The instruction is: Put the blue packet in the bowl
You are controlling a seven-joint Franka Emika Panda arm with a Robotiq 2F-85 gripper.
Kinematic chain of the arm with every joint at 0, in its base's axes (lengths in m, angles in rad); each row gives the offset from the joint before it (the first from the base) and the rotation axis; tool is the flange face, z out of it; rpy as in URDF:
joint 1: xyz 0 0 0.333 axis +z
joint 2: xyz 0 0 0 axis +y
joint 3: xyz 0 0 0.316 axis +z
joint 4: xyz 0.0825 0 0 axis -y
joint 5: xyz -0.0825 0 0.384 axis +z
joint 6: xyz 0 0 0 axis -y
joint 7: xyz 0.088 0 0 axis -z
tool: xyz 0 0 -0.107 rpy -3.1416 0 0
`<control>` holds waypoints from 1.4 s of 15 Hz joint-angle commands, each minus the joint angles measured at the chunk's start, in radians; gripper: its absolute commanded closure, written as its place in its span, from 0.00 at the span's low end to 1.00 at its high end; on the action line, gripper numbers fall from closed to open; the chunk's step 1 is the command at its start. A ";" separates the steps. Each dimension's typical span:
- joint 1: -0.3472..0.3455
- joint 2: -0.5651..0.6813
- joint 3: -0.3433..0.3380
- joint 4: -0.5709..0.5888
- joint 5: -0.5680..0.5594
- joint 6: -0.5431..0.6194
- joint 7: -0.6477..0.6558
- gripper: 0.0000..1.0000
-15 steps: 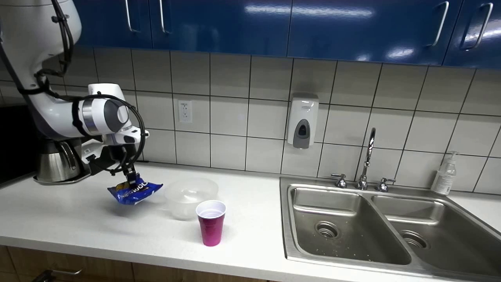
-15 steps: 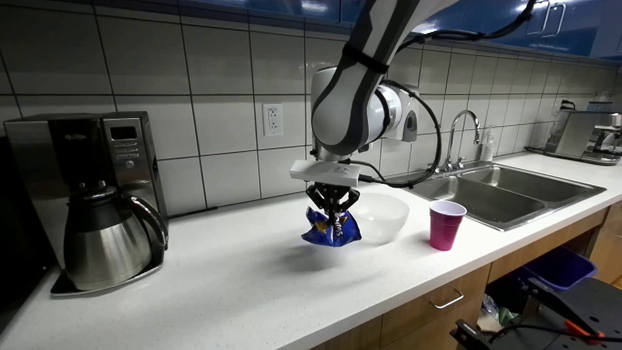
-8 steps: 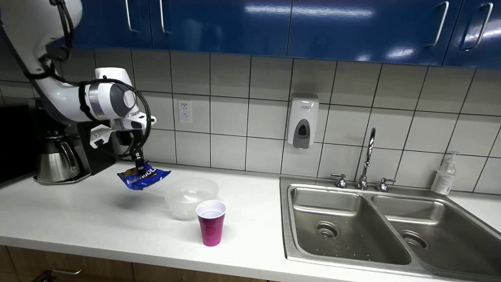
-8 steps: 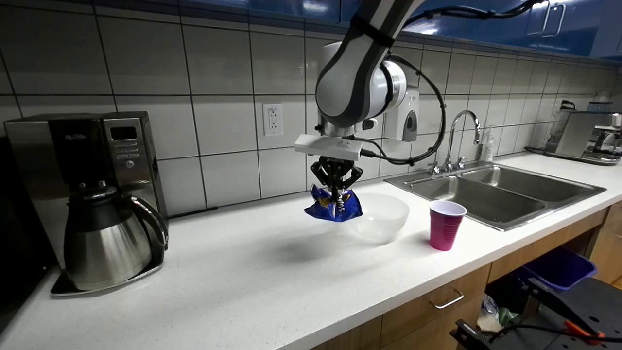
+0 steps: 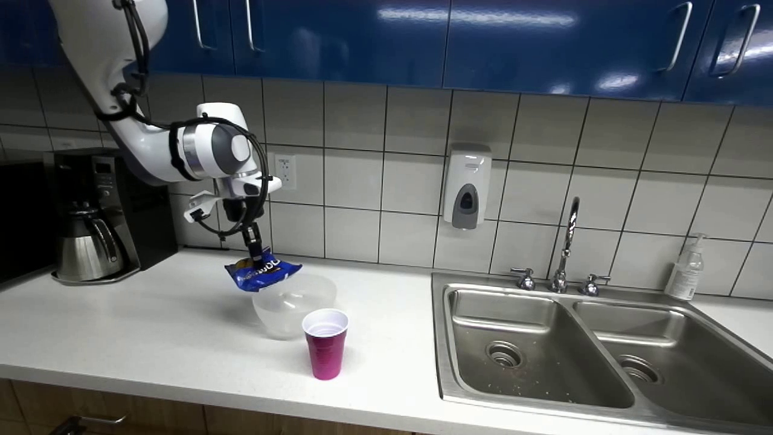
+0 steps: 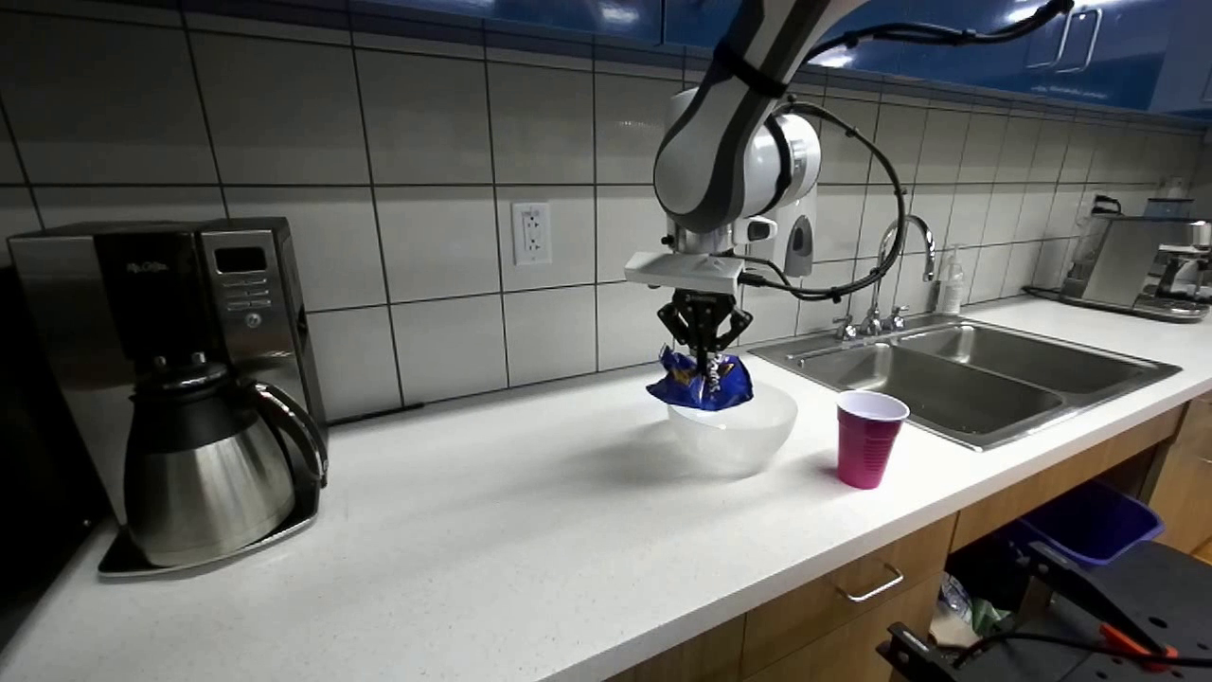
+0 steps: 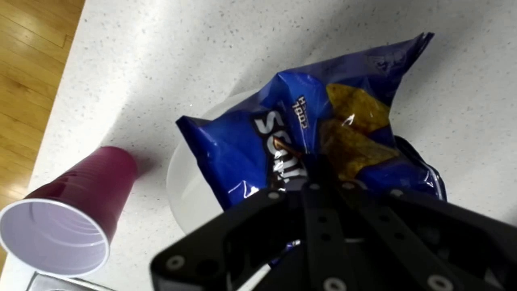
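"Blue and shiny, the crinkled packet (image 7: 299, 117) is the thing to find. Where is it?"

"Up in the air above the white counter (image 6: 426, 549), held by the black gripper (image 6: 703, 366), which is clenched on the packet's middle. The packet's corners spread out to the left and right."

"What is printed on it?"

"In the wrist view, white lettering on a dark band, with golden chips pictured beside it."

"And the bowl (image 6: 734, 443)?"

"Round, deep and cloudy see-through, it sits upright on the counter. In both exterior views the packet overlaps the left side of its rim; whether the two touch, I cannot tell. In the wrist view, the packet hides much of the bowl."

"What stands close by?"

"In an exterior view a pink cup (image 5: 327, 350), white inside and upright, stands to the right of the bowl and nearer than it. The wrist view shows a gap between the two."

"And farther out?"

"On the left, a coffee maker (image 6: 151, 275) with a metal carafe (image 6: 213, 483). On the right, a metal sink (image 5: 444, 338) with two basins and a shiny faucet (image 5: 560, 279) along its far edge. A white dispenser (image 5: 468, 181) hangs on the far wall (image 5: 356, 175), which is covered in pale tiles."
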 commanded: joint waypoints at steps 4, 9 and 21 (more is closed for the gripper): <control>-0.027 0.137 -0.041 0.119 -0.005 -0.054 0.053 1.00; -0.021 0.251 -0.078 0.207 0.002 -0.079 0.091 1.00; 0.029 0.039 -0.031 -0.020 -0.066 -0.005 -0.063 0.01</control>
